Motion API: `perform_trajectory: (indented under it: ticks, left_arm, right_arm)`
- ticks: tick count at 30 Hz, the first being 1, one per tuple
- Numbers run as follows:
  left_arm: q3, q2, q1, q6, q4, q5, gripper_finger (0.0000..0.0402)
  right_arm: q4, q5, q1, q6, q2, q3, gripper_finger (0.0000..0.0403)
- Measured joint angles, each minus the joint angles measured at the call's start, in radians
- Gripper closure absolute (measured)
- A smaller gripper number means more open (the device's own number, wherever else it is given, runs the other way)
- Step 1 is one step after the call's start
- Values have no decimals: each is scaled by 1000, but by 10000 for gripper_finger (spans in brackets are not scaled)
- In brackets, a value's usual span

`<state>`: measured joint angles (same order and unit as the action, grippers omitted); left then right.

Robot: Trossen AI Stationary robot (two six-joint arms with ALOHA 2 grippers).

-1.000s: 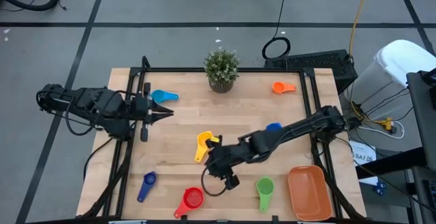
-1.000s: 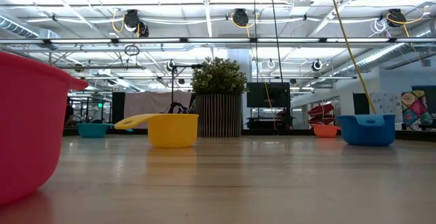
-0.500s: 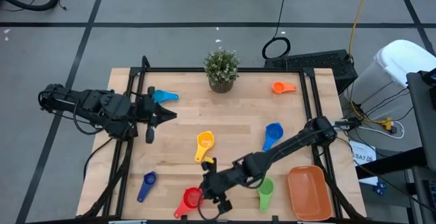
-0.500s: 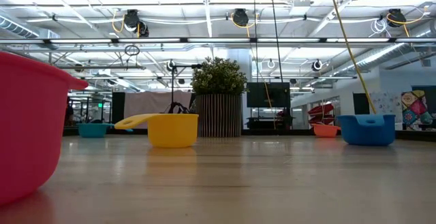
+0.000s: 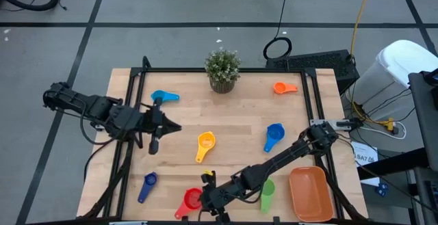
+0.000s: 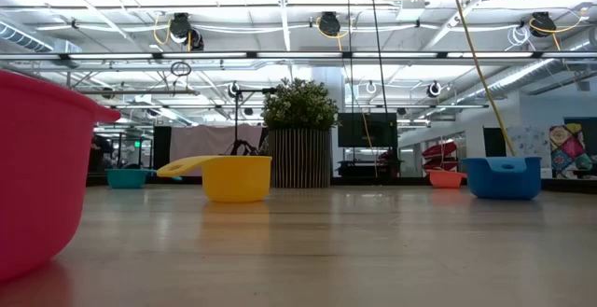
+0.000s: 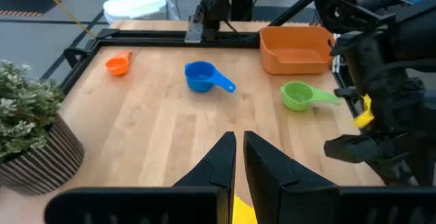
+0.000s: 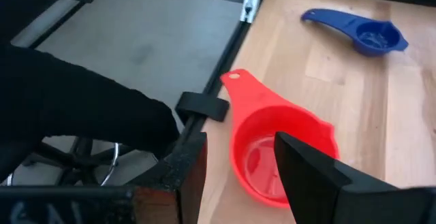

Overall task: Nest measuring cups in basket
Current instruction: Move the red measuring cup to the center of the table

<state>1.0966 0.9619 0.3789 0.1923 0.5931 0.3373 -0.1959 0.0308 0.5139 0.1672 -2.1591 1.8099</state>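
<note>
The bench (image 5: pixel 233 115) carries everything here, and the orange basket (image 5: pixel 311 192) sits empty at its corner, well apart from the right gripper (image 5: pixel 207 199) and beyond the green cup (image 5: pixel 266 190), which lies just beside that arm's forearm. The right gripper hangs directly over the red cup (image 8: pixel 276 150): in the right wrist view its jaws stand spread, one finger outside the rim on the handle side, the other over the bowl, so the rim lies between them with nothing pinched. The red cup's handle points away from the jaws toward the bench edge, and the dark blue cup (image 8: pixel 360 33) lies farther ahead of them, apart from the red one. The left gripper (image 7: pixel 238 157) hovers over the left part of the bench with its jaws pressed together and empty; the yellow cup (image 5: pixel 205 143) sits just below and ahead of their tips, showing as a sliver at the picture's bottom in the left wrist view. Ahead of those jaws lie the blue cup (image 7: pixel 203 77) and, farther off, the small orange cup (image 7: pixel 118 65). The light blue cup (image 5: pixel 163 96) rests behind the left gripper, near the potted plant (image 5: pixel 222 68).
</note>
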Motion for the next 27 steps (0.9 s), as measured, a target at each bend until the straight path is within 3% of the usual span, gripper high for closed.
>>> perform_trajectory:
  ticks: [7,23,27]
  left_arm:
    - [0,-1,16,-5,-14,0,366]
    - [0,-1,16,-13,18,0,366]
    - [0,-1,16,-13,18,0,366]
  right_arm:
    - [-18,51,-9,42,-15,-1,238]
    - [-2,48,-36,58,-67,-2,238]
    - [-3,101,-37,38,-67,-2,238]
